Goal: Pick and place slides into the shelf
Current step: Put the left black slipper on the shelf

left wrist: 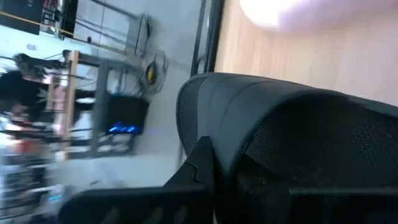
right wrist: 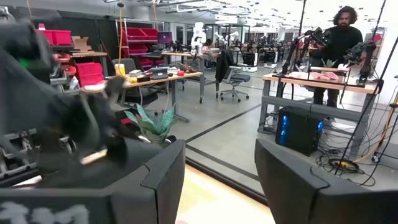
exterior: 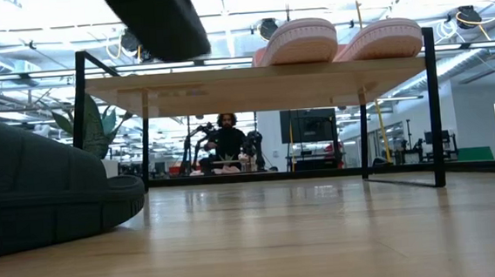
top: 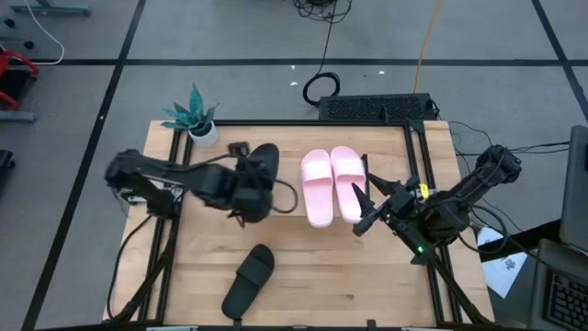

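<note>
Two pale pink slides [top: 333, 184] lie side by side on the shelf's wooden top board [top: 294, 138], seen from the side in the low view [exterior: 338, 39]. One black slide [top: 262, 165] hangs in the air over the board's left part, high in the low view [exterior: 156, 21], with my left gripper [top: 244, 191] shut on it. The other black slide [top: 250, 278] rests sole down on the table's near part and fills the low view's left foreground [exterior: 42, 201]. My right gripper [top: 367, 210] stands open just right of the pink slides, holding nothing [right wrist: 217, 186]. My left gripper holds the black slide at its near end [left wrist: 214, 146], where one dark finger [left wrist: 198, 171] lies against its rim. It comes from the table's left, slanting down. The slide is lifted clear of the shelf board and tilted. The other finger is hidden by the slide.
A small potted plant [top: 195, 118] stands at the shelf's far left corner. Thin black end frames [exterior: 434, 108] carry the board, with open room beneath it. A person [exterior: 226, 140] stands beyond the table. Cables and a black box [top: 377, 106] lie behind the far edge.
</note>
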You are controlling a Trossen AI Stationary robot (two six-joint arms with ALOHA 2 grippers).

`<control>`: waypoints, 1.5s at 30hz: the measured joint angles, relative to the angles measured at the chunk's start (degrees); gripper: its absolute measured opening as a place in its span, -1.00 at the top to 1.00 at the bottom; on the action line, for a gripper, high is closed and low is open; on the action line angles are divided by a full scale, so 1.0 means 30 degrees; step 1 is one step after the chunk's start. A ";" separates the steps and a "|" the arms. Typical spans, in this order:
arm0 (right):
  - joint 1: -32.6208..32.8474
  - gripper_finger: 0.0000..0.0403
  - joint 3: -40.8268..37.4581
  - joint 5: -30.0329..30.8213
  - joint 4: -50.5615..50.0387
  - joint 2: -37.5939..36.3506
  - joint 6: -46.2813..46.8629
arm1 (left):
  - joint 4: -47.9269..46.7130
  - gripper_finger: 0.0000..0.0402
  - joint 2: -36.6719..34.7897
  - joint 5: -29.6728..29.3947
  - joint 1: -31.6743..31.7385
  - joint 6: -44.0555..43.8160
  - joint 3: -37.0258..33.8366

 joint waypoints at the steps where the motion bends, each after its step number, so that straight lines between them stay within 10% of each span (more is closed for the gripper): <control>1: 0.0000 0.09 0.0000 0.0000 0.0014 0.0000 0.0002 | -0.0136 1.00 0.0529 -0.0101 0.0308 0.0543 -0.0015; 45: -0.0029 0.09 0.0000 0.0007 0.0012 0.0000 -0.1414 | -0.1041 1.00 0.2521 -0.0091 0.1500 -0.1639 -0.2812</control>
